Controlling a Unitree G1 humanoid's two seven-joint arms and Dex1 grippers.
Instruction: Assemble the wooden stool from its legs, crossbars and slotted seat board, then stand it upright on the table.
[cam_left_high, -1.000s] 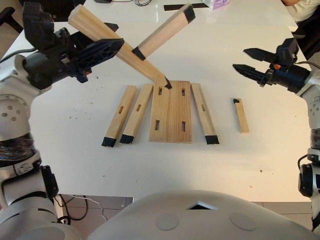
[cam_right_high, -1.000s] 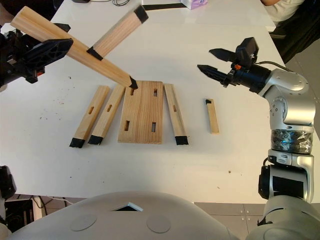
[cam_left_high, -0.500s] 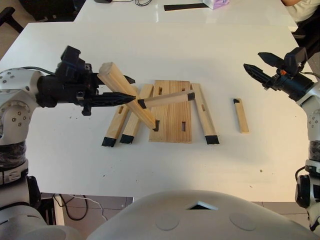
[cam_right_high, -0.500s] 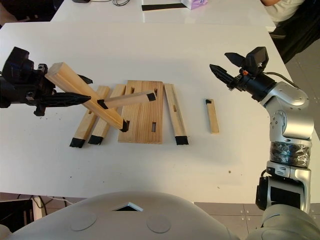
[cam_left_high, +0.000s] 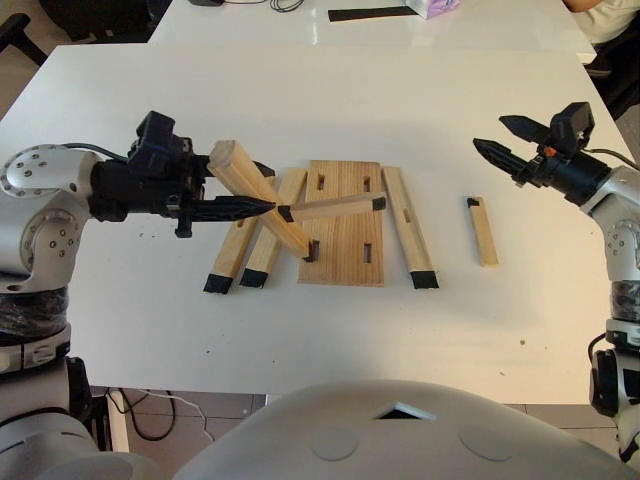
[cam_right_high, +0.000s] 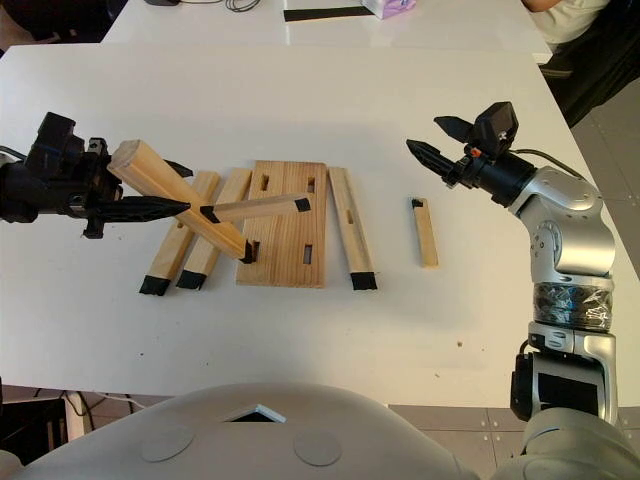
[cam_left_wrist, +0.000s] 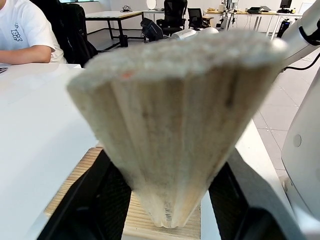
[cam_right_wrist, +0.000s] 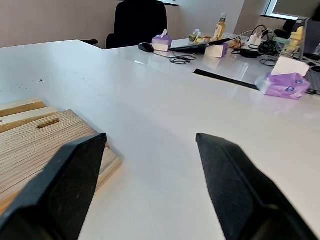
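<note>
My left gripper (cam_left_high: 262, 187) is shut on a wooden leg (cam_left_high: 262, 200) with a crossbar (cam_left_high: 332, 207) joined to its side. The leg slants down so its black tip rests at the slotted seat board (cam_left_high: 342, 228), and the crossbar reaches across the board. The left wrist view looks straight at the leg's cut end (cam_left_wrist: 172, 125), with a finger on each side. Two legs (cam_left_high: 240, 235) lie left of the board and one leg (cam_left_high: 409, 238) right of it. A short crossbar (cam_left_high: 483, 231) lies further right. Above it hovers my right gripper (cam_left_high: 492, 134), open and holding nothing.
The white table (cam_left_high: 330, 330) has free room in front of the parts and to the far right. A purple tissue pack (cam_left_high: 432, 7) and a black strip (cam_left_high: 365, 13) lie on the table behind. The seat board's corner (cam_right_wrist: 40, 145) shows in the right wrist view.
My left arm has brought the leg with its crossbar down from high above the table to the seat board. The right gripper has drifted slightly, staying open.
</note>
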